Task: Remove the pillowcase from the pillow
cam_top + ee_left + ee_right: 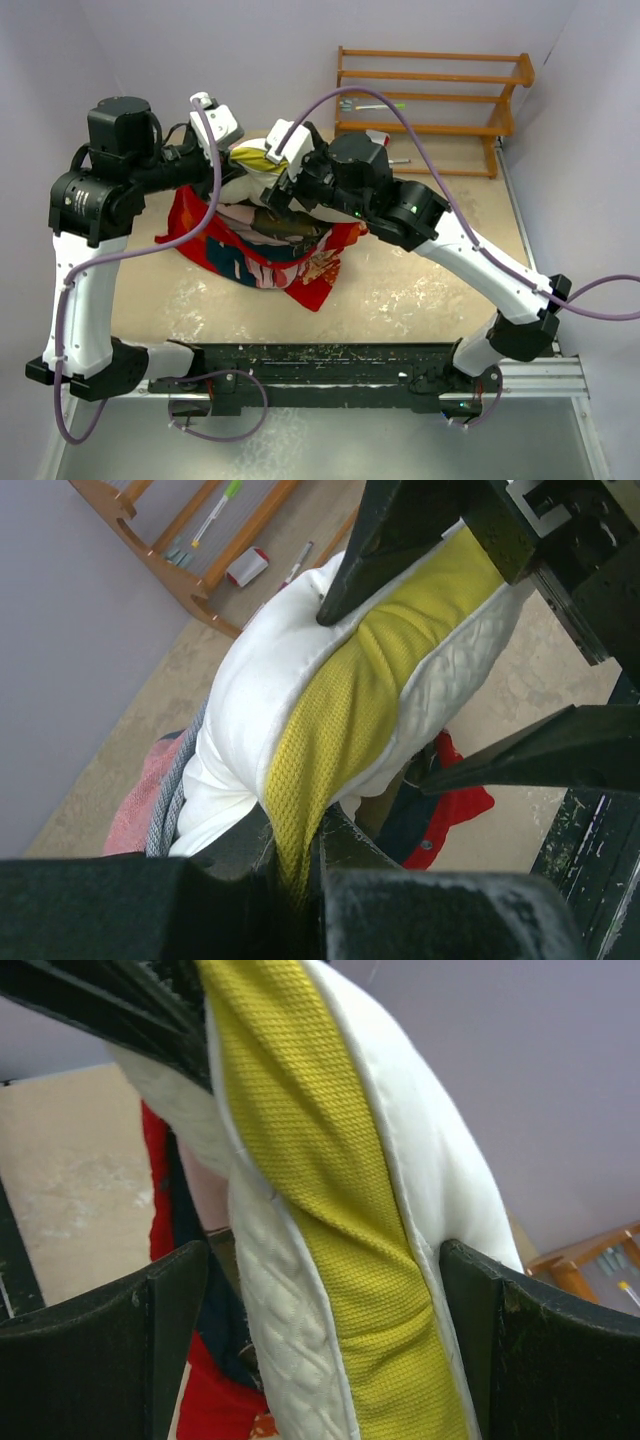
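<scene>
One pillow [350,700] is on record, cream-white and quilted with a yellow mesh edge band. Its exposed end sits at upper centre of the top view, between the two arms. One pillowcase [250,262], red with an orange and dark print, is bunched directly below that end on the counter [420,290], left of centre. Its pale pink lining shows at lower left of the left wrist view. The print is too crumpled for any lettering to be read. The left gripper [298,865] has its fingers pinched narrow on the yellow band. The right gripper [318,1250] has its fingers set wide, straddling the pillow's edge, with a gap on one side. One wooden rack [430,100] stands at upper right, and markings on its small items are illegible.
</scene>
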Available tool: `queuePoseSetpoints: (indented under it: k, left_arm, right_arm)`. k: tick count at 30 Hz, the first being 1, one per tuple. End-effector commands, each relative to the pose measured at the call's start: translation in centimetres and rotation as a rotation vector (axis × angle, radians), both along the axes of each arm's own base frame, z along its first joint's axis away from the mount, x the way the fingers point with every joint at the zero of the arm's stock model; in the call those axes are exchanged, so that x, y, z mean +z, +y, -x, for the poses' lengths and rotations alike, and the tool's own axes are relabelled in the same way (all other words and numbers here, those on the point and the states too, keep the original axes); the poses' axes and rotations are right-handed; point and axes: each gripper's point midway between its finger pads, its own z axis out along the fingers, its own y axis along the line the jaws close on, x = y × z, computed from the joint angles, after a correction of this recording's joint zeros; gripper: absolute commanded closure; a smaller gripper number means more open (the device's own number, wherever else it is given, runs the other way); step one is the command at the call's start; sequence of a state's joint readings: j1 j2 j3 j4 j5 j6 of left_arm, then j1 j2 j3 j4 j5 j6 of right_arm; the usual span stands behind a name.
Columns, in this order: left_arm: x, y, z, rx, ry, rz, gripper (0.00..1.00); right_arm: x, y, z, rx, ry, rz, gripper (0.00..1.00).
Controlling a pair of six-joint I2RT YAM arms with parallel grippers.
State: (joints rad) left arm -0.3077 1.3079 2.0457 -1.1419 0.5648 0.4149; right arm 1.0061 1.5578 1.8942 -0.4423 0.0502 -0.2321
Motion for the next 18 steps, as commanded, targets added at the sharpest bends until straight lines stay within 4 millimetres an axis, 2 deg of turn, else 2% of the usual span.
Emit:
queuePoseSetpoints:
  k: [1, 3, 6, 8, 10, 18]
  left_arm:
    - [4.3, -0.6, 2.4, -0.090, -0.161, 0.063, 1.00]
    - [4.3, -0.6, 2.6, -0.093, -0.159, 0.063, 1.00]
    - [4.2, -0.5, 2.8, -0.096, -0.161, 0.055, 1.00]
    - [4.2, -0.4, 2.9, -0.094, -0.168, 0.051, 1.00]
    - [4.4, -0.4, 2.9, -0.092, -0.175, 0.052, 1.00]
    - [5.2, -0.4, 3.4, -0.099, -0.191, 0.070, 1.00]
  right_arm:
    - [2.2, -2.8, -2.3, -0.162, -0.113, -0.015, 0.02]
    - [3.8, -4.0, -2.6, -0.209, -0.153, -0.039, 0.02]
    - [7.1, -5.0, -1.1, -0.166, -0.198, -0.131, 0.00]
    - [7.7, -5.1, -0.3, -0.119, -0.200, -0.131, 0.00]
    - [6.8, -4.6, 0.0, -0.076, -0.178, -0.084, 0.00]
    - [-0.4, -0.4, 1.4, 0.119, -0.004, 0.076, 0.00]
